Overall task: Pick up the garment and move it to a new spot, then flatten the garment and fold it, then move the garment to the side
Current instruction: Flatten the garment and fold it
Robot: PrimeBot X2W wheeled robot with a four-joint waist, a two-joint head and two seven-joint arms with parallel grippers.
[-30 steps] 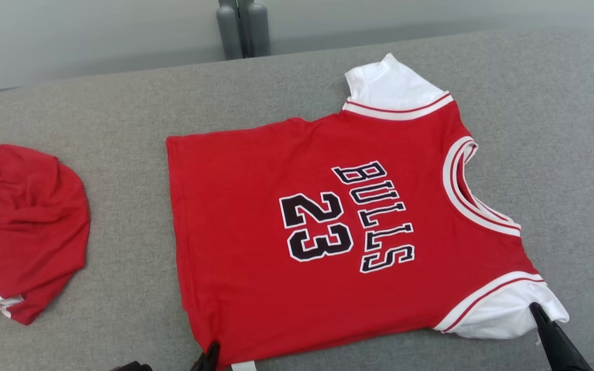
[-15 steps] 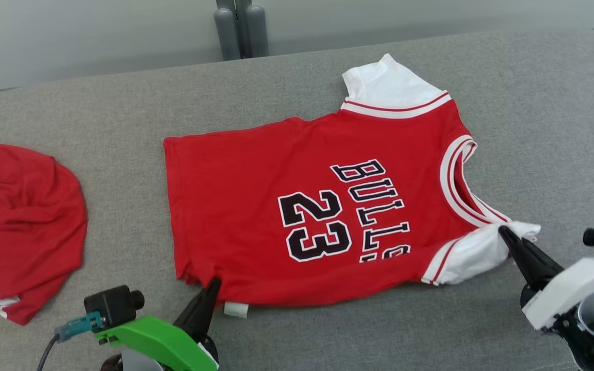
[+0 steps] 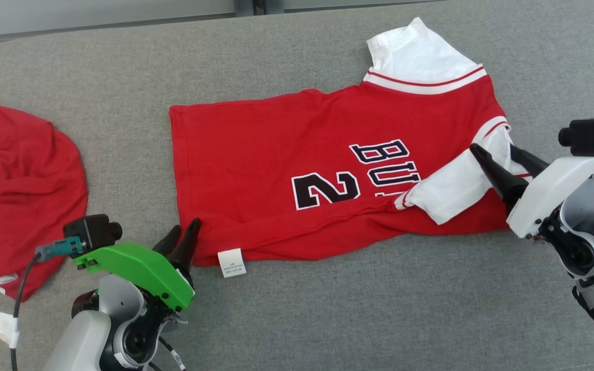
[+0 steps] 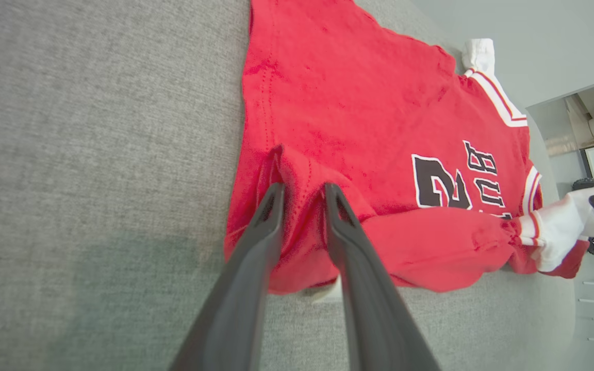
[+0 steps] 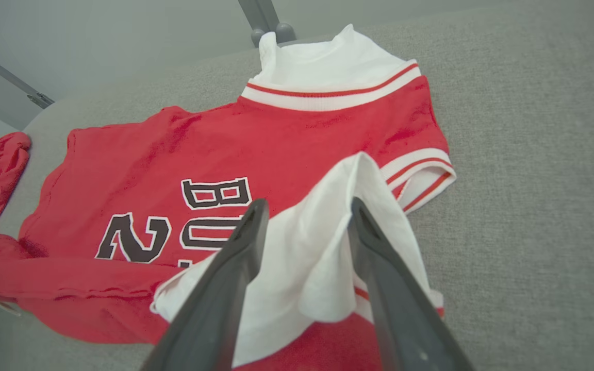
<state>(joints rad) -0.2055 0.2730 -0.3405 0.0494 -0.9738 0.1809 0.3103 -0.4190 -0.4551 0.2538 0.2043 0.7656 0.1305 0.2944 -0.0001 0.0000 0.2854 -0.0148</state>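
The garment (image 3: 276, 154) is a red jersey with white sleeves, lying on the grey cushion (image 3: 328, 319) with its near long edge folded over, hiding half of the lettering. My left gripper (image 3: 186, 225) is at the hem corner, jaws open. In the left wrist view a raised ridge of the red hem (image 4: 302, 206) sits between the left gripper's (image 4: 304, 186) fingers. My right gripper (image 3: 493, 148) is open over the folded-in white sleeve (image 3: 451, 190). In the right wrist view a peak of the white sleeve (image 5: 323, 242) stands between the right gripper's (image 5: 308, 202) fingers.
A second red garment with a white edge (image 3: 18, 190) lies bunched at the left of the cushion. A white care label (image 3: 231, 263) sticks out from the jersey's near fold. Bare grey cushion stretches in front of the jersey and to its right.
Both grippers carried the jersey's near edge and sleeve up and over the body, folding it lengthwise, then went from shut to open. The head camera has also tilted down.
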